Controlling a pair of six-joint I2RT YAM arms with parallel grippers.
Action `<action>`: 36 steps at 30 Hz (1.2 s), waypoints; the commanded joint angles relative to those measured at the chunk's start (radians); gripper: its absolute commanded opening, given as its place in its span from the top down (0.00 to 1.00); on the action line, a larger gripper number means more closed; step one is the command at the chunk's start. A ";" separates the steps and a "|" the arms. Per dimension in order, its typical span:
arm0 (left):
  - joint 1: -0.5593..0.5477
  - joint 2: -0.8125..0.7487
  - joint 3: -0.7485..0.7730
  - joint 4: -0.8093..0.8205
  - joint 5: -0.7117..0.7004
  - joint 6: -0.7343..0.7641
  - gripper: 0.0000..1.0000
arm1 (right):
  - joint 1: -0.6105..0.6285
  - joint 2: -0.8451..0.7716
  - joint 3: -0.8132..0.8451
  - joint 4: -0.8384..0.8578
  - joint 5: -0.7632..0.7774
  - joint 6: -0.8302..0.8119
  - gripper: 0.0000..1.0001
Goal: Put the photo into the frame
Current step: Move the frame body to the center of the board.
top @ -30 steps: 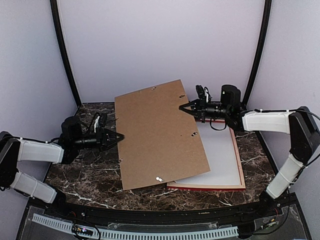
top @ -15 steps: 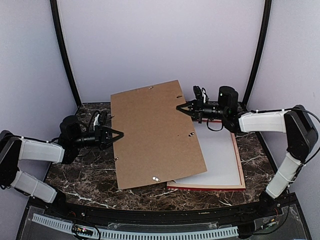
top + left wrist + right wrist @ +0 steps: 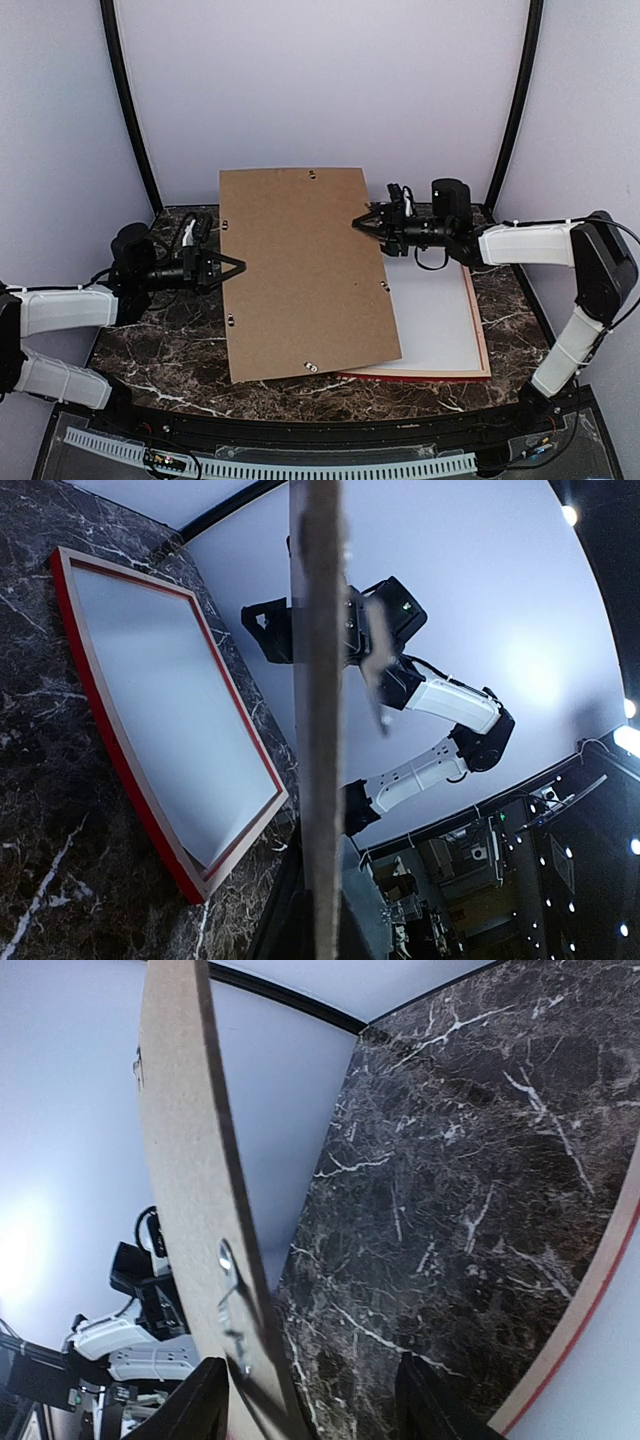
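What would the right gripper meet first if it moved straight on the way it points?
Probably the brown backing board, whose edge stands ahead between the open fingers of the right gripper.

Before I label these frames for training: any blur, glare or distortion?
Top external: sharp, evenly lit. Left wrist: backing board edge blurred up close, frame bowed by the lens, lamp glare at right. Right wrist: fisheye curving, bright glow at left.

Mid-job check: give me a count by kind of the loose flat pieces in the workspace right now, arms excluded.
Brown backing board: 1
Red frame: 1
White sheet lying inside the frame: 1
Total: 3
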 commanded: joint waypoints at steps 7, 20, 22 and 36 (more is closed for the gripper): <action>0.001 -0.191 0.176 -0.416 -0.020 0.174 1.00 | -0.112 -0.235 -0.050 -0.497 0.238 -0.337 0.28; 0.001 -0.172 0.277 -0.604 -0.024 0.241 1.00 | -0.574 -0.351 -0.282 -0.657 0.398 -0.542 0.21; 0.001 -0.162 0.271 -0.604 -0.029 0.243 1.00 | -0.616 -0.324 -0.299 -0.634 0.399 -0.545 0.22; 0.002 -0.136 0.266 -0.612 -0.058 0.246 1.00 | -0.648 -0.095 -0.313 -0.466 0.257 -0.545 0.25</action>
